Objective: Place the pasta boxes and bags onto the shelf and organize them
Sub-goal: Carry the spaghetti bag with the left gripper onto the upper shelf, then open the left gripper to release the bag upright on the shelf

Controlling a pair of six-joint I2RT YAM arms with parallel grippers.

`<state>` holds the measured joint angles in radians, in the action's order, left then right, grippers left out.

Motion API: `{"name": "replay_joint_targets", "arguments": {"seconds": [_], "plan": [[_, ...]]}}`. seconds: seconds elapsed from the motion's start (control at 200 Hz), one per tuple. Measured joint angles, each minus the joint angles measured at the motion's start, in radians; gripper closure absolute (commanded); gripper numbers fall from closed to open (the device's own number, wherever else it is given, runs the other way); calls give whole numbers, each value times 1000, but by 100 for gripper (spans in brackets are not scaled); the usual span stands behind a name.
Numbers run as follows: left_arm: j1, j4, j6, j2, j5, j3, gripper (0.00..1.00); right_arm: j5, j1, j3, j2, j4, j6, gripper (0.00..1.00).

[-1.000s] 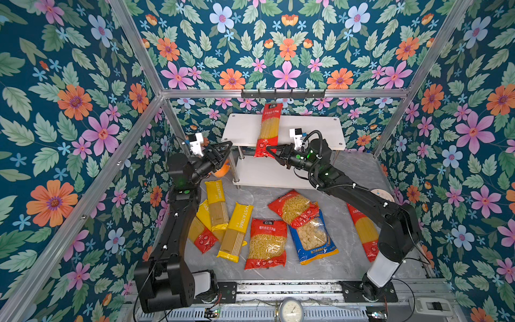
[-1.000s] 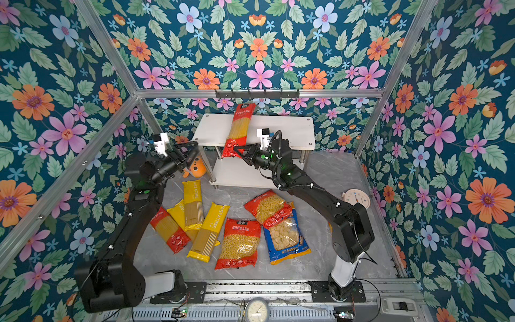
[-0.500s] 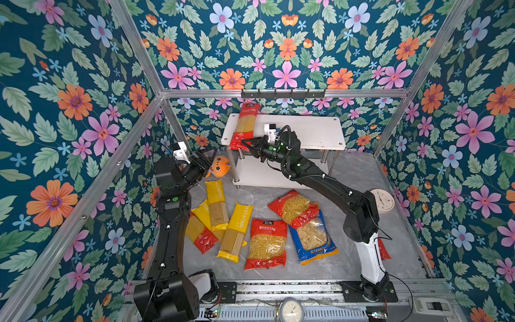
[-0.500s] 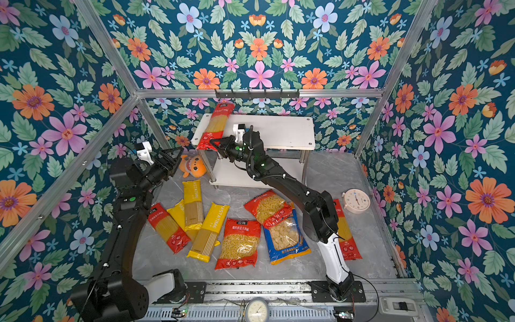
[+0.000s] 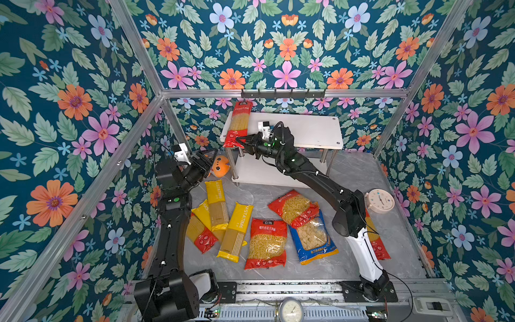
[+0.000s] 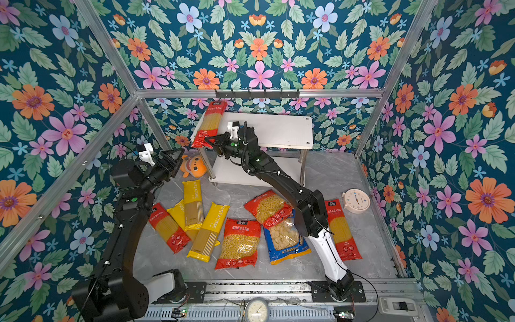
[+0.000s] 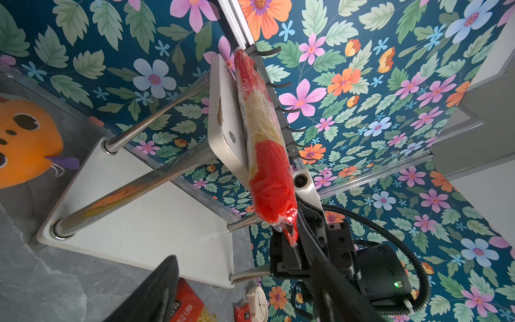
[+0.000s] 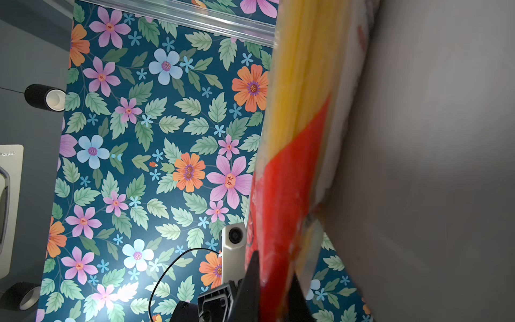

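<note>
A long red spaghetti pack (image 5: pixel 239 122) (image 6: pixel 210 125) lies along the left end of the shelf's top board (image 5: pixel 306 131) (image 6: pixel 278 131), its near end past the front edge. My right gripper (image 5: pixel 241 140) (image 6: pixel 209 140) (image 8: pixel 274 267) is shut on that near end. The left wrist view shows the pack (image 7: pixel 264 139) against the board's edge. My left gripper (image 5: pixel 209 157) (image 6: pixel 175 156) (image 7: pixel 245 255) hangs open and empty left of the shelf. On the floor lie yellow packs (image 5: pixel 237 231), a red spaghetti pack (image 5: pixel 200 234), two wide red bags (image 5: pixel 266 242) and a blue-and-yellow bag (image 5: pixel 312 237).
An orange plush toy (image 5: pixel 221 167) sits by the shelf's front left leg, close to my left gripper. A round clock (image 5: pixel 380 199) lies at the right. Another red spaghetti pack (image 6: pixel 341 228) lies behind my right arm. A black hook rail (image 5: pixel 281 93) hangs behind the shelf.
My right gripper has carried the red spaghetti pack leftward from the middle of the top board to its left end. My left arm has drawn back to the left, away from the shelf.
</note>
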<state>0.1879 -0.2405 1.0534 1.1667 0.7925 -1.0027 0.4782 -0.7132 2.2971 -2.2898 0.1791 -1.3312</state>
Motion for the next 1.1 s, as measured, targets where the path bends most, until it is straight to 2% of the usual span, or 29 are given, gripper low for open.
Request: {"name": "replay_joint_targets", "arguments": {"seconds": [0.065,0.15,0.255,0.33,0.495,0.835,0.89,0.985,1.1], "plan": [[0,-48,41,12,0,11,22,-4,-4,8,-2,-8,0,77],[-20,-131,114,46,-10,16,22,0,-9,10,-2,-13,6,65],[-77,-164,143,82,-21,-21,22,8,-12,-10,8,-14,10,52],[-123,-167,134,98,-36,-53,23,12,-12,-58,39,-13,21,48],[-171,-164,111,151,-64,-76,29,13,-11,-208,137,21,38,43],[-195,-168,109,213,-111,-113,48,30,-10,-635,358,182,81,43],[-195,-167,110,218,-117,-113,53,25,-10,-692,387,201,90,43],[-195,-174,118,224,-132,-113,66,14,-10,-783,424,212,90,43],[-193,-177,125,223,-146,-119,75,2,-8,-882,461,217,103,43]]}}
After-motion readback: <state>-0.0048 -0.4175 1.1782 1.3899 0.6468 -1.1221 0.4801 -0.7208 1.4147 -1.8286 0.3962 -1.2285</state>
